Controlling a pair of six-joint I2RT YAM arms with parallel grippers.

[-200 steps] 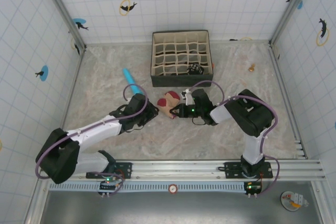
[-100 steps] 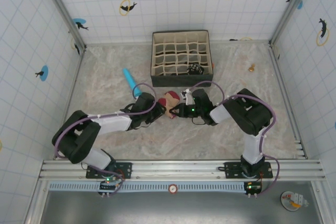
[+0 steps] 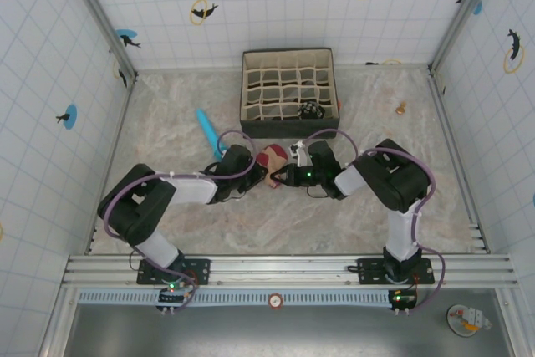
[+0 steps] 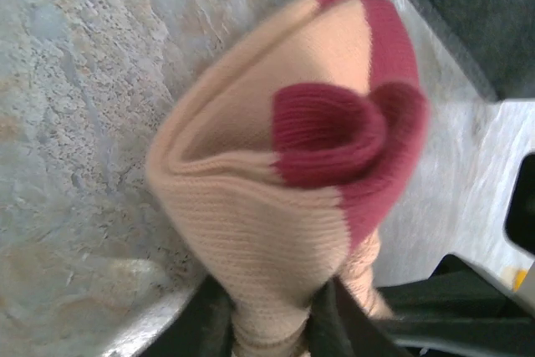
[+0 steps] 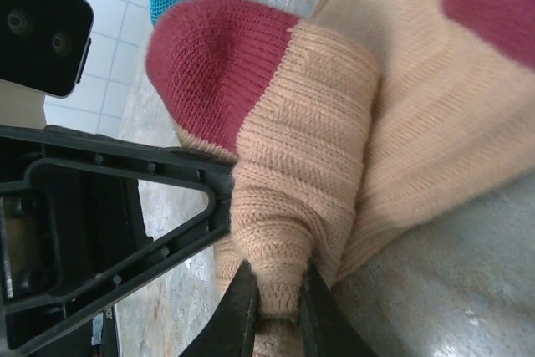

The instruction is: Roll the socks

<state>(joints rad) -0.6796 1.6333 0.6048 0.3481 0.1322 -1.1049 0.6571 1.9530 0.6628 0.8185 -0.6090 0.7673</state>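
Left gripper (image 4: 270, 325) nearly closed, pinching the peach sock (image 4: 251, 223) at its bunched end. Right gripper (image 5: 277, 307) likewise clamped on a fold of the same sock. Sock sits half-rolled on the tabletop (image 4: 75, 123) between the two, mid-scene, just near of the box (image 3: 287, 129). Opposed grips look meant to keep the roll tight. Black-and-white sock (image 3: 312, 109) sits in a box cell. No readable labels.

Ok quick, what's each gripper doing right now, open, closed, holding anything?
Left gripper: closed on the peach sock.
Right gripper: closed on the same sock.
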